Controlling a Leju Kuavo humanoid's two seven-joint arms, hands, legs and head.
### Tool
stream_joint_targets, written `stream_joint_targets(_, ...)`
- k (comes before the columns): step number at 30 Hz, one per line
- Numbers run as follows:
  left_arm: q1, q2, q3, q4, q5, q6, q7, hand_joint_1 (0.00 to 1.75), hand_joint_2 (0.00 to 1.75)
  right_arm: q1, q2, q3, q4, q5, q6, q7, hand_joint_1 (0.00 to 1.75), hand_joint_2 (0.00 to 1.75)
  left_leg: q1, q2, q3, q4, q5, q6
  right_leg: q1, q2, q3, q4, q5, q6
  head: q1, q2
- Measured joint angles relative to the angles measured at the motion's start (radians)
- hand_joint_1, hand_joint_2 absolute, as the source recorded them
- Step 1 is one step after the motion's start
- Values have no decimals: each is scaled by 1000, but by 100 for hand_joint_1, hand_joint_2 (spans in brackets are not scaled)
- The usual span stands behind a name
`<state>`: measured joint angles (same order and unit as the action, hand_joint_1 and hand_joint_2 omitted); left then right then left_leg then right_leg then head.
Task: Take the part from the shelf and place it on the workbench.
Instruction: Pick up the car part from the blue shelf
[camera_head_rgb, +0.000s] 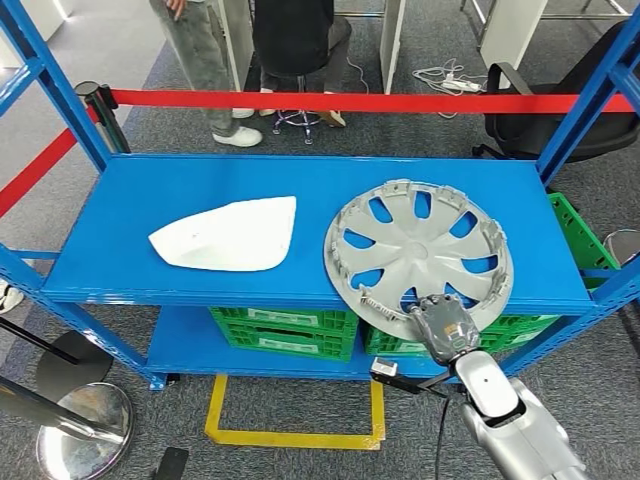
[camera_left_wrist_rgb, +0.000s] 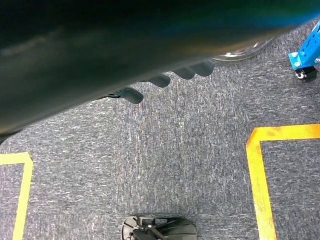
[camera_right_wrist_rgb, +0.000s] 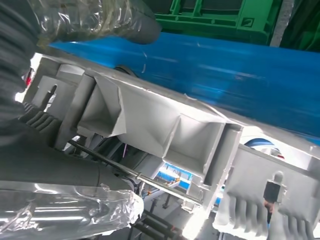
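A grey wheel cover (camera_head_rgb: 420, 250) overhangs the blue shelf (camera_head_rgb: 136, 230) front edge, gripped there by the right hand (camera_head_rgb: 445, 328); a white panel (camera_head_rgb: 226, 235) lies well apart. The left hand (camera_left_wrist_rgb: 166, 80) hangs over carpet (camera_left_wrist_rgb: 170, 160), its grip unclear.

You're looking at a workshop or test floor set up for parts handling: a blue steel shelf rack (camera_head_rgb: 302, 170) on grey carpet (camera_left_wrist_rgb: 181, 160), green plastic crates (camera_head_rgb: 283, 330) stowed on its lower level, and car body parts laid out on top, a silver wheel cover (camera_head_rgb: 419, 250) and a white panel (camera_head_rgb: 226, 235). Yellow tape (camera_head_rgb: 290, 438) marks bays on the floor, a red barrier belt (camera_head_rgb: 332, 101) on a stanchion (camera_head_rgb: 102, 110) fences the area, and people (camera_head_rgb: 204, 60) wait among desks and an office chair (camera_head_rgb: 558, 120) behind
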<state>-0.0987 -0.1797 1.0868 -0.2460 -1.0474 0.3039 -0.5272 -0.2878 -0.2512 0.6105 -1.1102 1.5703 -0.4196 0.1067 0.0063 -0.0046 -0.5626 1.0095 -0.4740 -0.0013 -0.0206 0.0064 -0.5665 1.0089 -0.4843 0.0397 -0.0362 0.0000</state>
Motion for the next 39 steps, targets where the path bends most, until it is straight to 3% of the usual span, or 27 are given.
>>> stream_joint_targets(10, 0, 0, 1, 0, -1, 2, 0, 0, 0, -40, -99, 179, -67, 1, -37, 330, 175, 175, 0, 0, -1, 0, 0, 0, 0, 0, 0, 0, 0, 0, 0, 0)
stream_joint_targets(17, 0, 0, 2, 0, -1, 2, 0, 0, 0, -63, -148, 251, -117, 2, -48, 392, 175, 175, 0, 0, -1, 0, 0, 0, 0, 0, 0, 0, 0, 0, 0, 0)
stream_joint_targets(23, 1, 0, 8, 0, 0, 3, 0, 0, 0, -108, -225, 336, -229, 1, -48, 565, 175, 175, 0, 0, -2, 0, 0, 0, 0, -1, -1, 0, 0, 0, 0, 0)
stream_joint_targets(30, 2, 0, 19, 0, -1, 4, 0, 0, 0, -115, -309, 336, -409, 0, -105, 587, 175, 175, 0, 0, -2, 0, 0, 0, 0, 0, -1, 0, 0, 0, 0, 0)
stream_joint_targets(32, 2, -1, 20, 0, -1, 4, 0, 0, 0, -91, -311, 318, -443, 0, -141, 550, 175, 175, 0, -1, -2, 0, 0, 0, 0, -1, -2, 0, 0, 0, 0, 0)
stream_joint_targets(34, 2, -2, 21, 0, -3, 4, 0, 0, 0, -21, -279, 260, -473, -10, -196, 418, 175, 175, 1, -3, -2, 0, -1, 0, 1, -3, 0, 0, -1, -1, 1, 0)
stream_joint_targets(37, 5, -4, 24, 0, -6, 4, 0, 0, 0, 125, -140, 71, -518, -83, -247, 44, 175, 175, 2, -4, -3, 0, -1, -1, 2, -4, -2, 1, -2, -2, 0, 0)
stream_joint_targets(39, 3, -5, 25, 0, -9, 4, 0, 0, 0, 196, -46, -51, -551, -173, -255, -144, 175, 175, 3, -5, -4, 0, -1, -1, 3, -6, -3, 1, -3, -3, -1, 0)
